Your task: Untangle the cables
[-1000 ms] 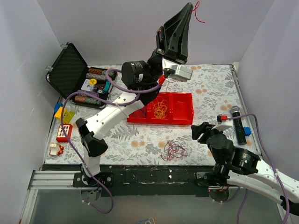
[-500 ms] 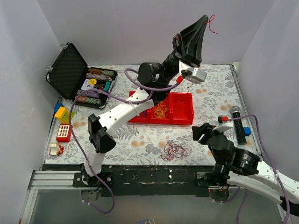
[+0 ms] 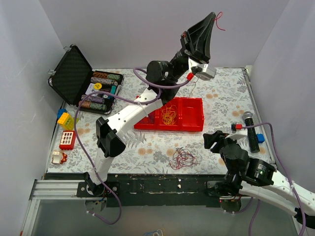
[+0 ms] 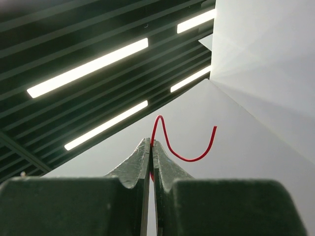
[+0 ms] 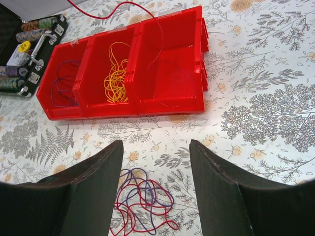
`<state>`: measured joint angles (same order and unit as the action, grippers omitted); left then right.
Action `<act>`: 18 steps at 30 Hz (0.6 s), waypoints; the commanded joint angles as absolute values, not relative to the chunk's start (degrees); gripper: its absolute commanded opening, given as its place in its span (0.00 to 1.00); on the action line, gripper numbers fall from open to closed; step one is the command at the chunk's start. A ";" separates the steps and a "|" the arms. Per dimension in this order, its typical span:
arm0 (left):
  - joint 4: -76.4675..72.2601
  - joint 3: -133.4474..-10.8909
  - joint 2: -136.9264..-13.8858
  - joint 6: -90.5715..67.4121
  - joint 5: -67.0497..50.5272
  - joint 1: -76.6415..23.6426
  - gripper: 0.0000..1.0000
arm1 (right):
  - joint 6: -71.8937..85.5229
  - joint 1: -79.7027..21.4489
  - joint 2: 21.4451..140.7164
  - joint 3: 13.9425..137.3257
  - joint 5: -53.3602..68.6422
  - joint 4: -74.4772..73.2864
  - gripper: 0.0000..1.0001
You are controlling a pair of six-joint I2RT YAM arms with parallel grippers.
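Observation:
A tangled bunch of red and purple cables (image 3: 183, 158) lies on the flowered table near the front; it also shows in the right wrist view (image 5: 142, 206). My left gripper (image 3: 214, 17) is raised high above the red bin, shut on a single red cable (image 4: 184, 147) whose free end curls past the fingertips (image 3: 219, 19); the rest trails down toward the bin's right compartment (image 5: 147, 29). Yellow cables (image 5: 115, 76) lie in the middle compartment, purple ones (image 5: 61, 83) in the left. My right gripper (image 5: 155, 196) is open, well above the table, to the right of and a little behind the bunch.
The red three-part bin (image 3: 197, 123) stands mid-table. An open black case (image 3: 74, 73) with spools is at the back left, toy bricks (image 3: 66, 132) at the left edge, and a black cylinder tool (image 3: 251, 130) at the right.
My left gripper has swung right and lower with the red cable, then drawn back slightly. The right arm has barely moved.

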<state>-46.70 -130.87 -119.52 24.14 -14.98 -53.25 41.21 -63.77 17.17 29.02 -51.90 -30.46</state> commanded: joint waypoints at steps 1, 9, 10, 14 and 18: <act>-46.50 -132.10 -117.07 24.08 -15.38 -51.42 0.00 | 42.19 -63.81 15.73 28.74 -53.88 -30.67 0.64; -47.73 -131.74 -118.56 23.29 -15.38 -50.98 0.00 | 42.10 -63.81 16.96 28.30 -53.09 -29.62 0.64; -47.38 -132.53 -119.00 23.47 -15.55 -50.89 0.00 | 41.84 -63.90 17.05 28.39 -53.09 -29.36 0.64; -47.11 -133.77 -120.32 23.38 -15.29 -50.71 0.00 | 41.40 -63.90 17.23 28.83 -53.35 -29.36 0.64; -47.64 -131.67 -119.80 23.03 -14.33 -50.54 0.00 | 41.57 -63.90 16.61 28.39 -53.17 -29.36 0.63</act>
